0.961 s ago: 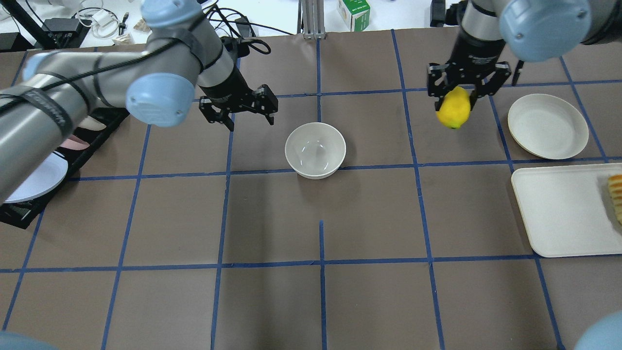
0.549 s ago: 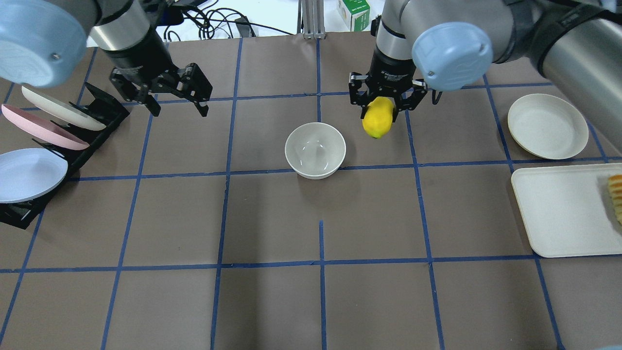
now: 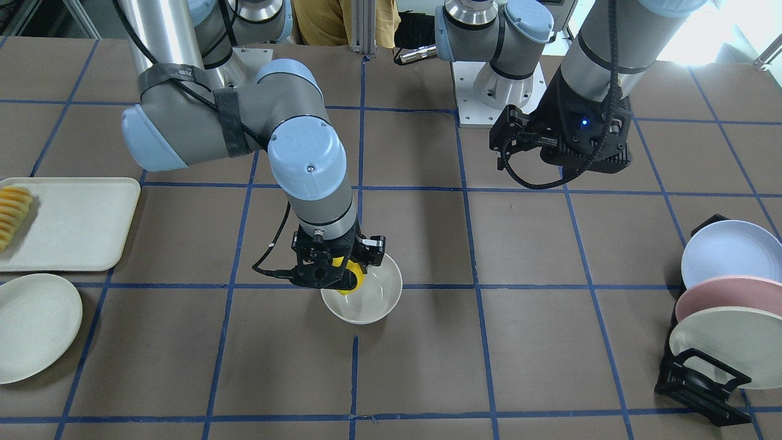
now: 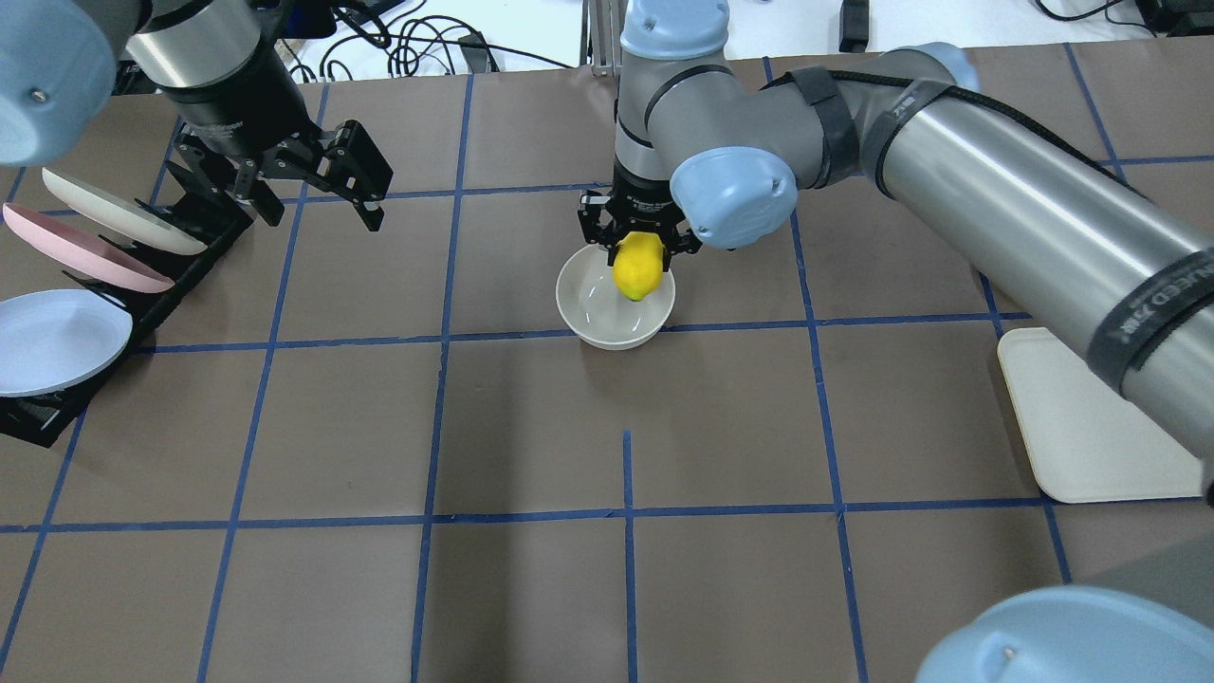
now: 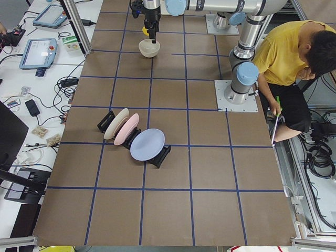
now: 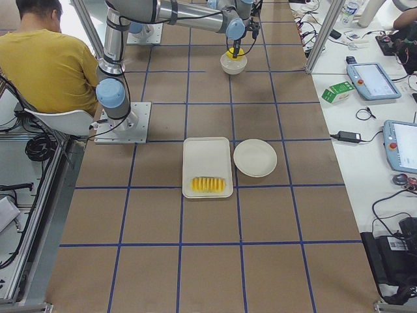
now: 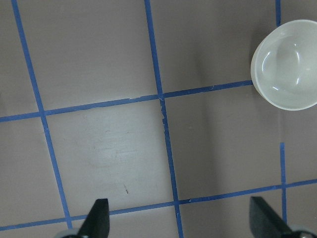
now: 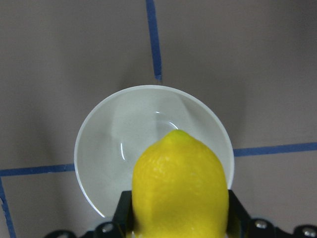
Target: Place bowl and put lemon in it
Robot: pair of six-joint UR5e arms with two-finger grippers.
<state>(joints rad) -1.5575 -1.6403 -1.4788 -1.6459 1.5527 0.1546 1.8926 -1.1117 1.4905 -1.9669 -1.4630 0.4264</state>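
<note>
The off-white bowl [image 4: 615,318] stands upright on the brown table at its middle; it also shows in the front view [image 3: 372,302], the left wrist view [image 7: 287,72] and the right wrist view [image 8: 124,144]. My right gripper [image 4: 637,256] is shut on the yellow lemon [image 4: 638,268] and holds it above the bowl; the lemon fills the right wrist view [image 8: 179,188] and shows partly in the front view [image 3: 349,282]. My left gripper [image 4: 313,194] is open and empty, raised to the left of the bowl near the plate rack.
A black rack [image 4: 180,251] with white, pink and blue plates [image 4: 57,337] stands at the left edge. A cream tray [image 3: 73,226] with a ridged golden-brown piece of bread and a cream plate [image 3: 33,324] lie on the right side.
My right gripper has carried the lemon leftward from beside the plate to over the bowl. My left gripper has moved away from the bowl, left and back toward the plate rack.
</note>
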